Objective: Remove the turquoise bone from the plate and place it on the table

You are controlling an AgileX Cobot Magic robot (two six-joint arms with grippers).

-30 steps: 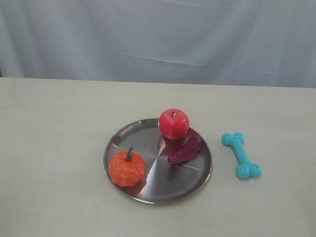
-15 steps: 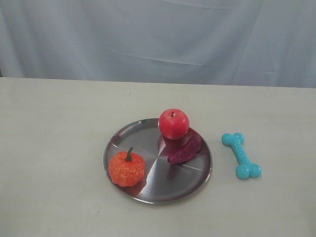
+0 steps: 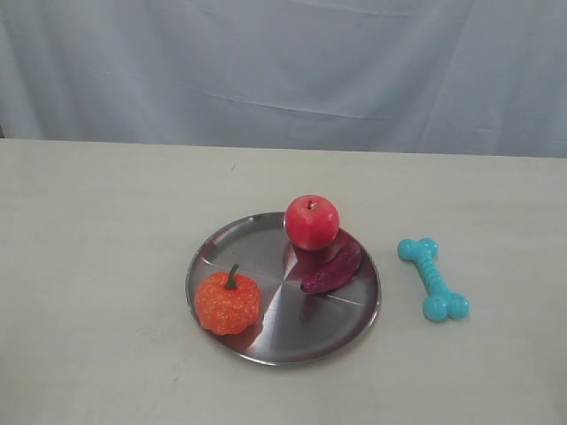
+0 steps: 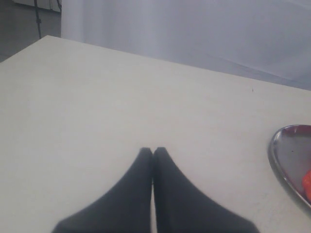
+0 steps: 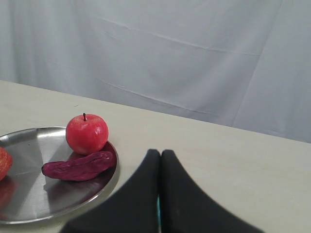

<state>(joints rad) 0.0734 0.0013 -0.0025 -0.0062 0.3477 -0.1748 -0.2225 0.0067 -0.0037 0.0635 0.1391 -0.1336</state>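
The turquoise bone [image 3: 433, 278] lies flat on the beige table [image 3: 106, 266], just right of the silver plate [image 3: 266, 341] and apart from its rim. Neither gripper shows in the exterior view. In the left wrist view my left gripper [image 4: 153, 150] is shut and empty above bare table, with the plate's rim [image 4: 273, 155] off to one side. My right gripper [image 5: 161, 152] is shut too; only a thin turquoise sliver [image 5: 158, 213] of the bone shows through the slit between its fingers, below them.
On the plate sit a red apple [image 3: 311, 221], a purple sweet potato [image 3: 332, 267] and an orange pumpkin [image 3: 228, 302]. The apple [image 5: 87, 133] and sweet potato [image 5: 79, 165] also show in the right wrist view. A pale curtain [image 3: 283, 71] hangs behind the table.
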